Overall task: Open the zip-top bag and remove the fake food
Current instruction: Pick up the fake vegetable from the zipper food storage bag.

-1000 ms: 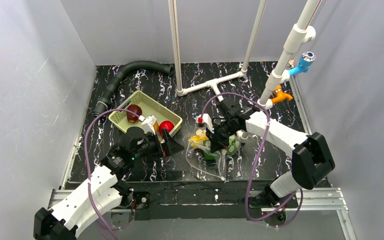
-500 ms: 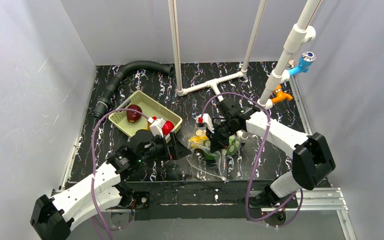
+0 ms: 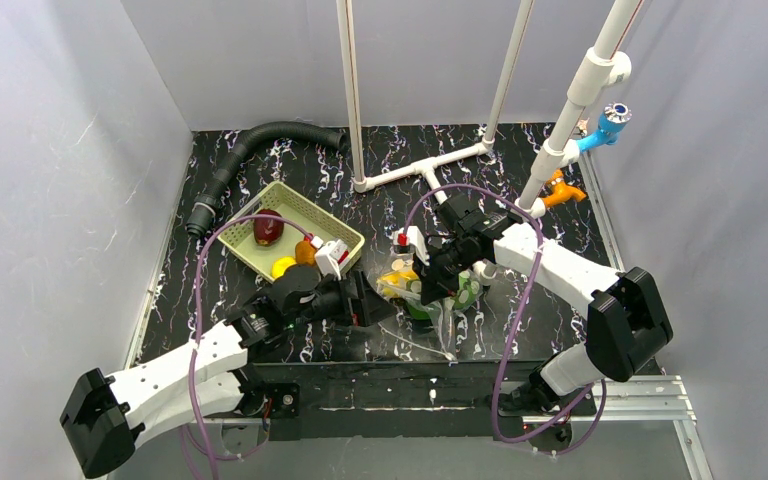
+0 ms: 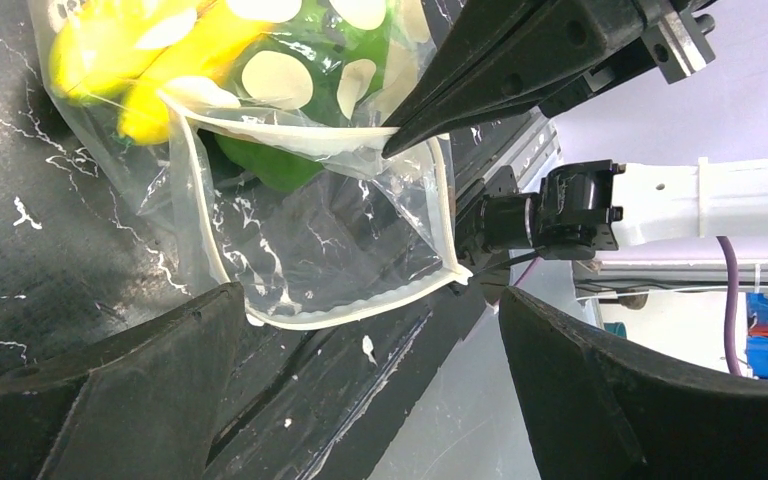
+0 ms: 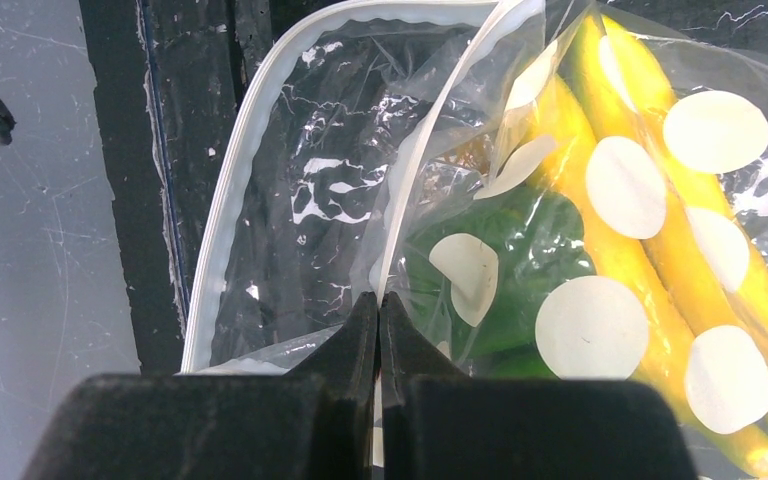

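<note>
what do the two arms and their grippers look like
The left arm and right arm have white shells, chunky black joints and a looping purple cable each. The left gripper and right gripper have black wedge-shaped fingers tapering to narrow tips.

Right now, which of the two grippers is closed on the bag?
The right gripper: its jaws pinch the rim of the zip-top bag. The left gripper stands wide open, empty.

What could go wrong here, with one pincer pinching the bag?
The right pincer pinches only the thin rim of the bag; it could slip, and the mouth would sag shut. The open left pincer might catch loose plastic rather than the banana deeper inside.
</note>
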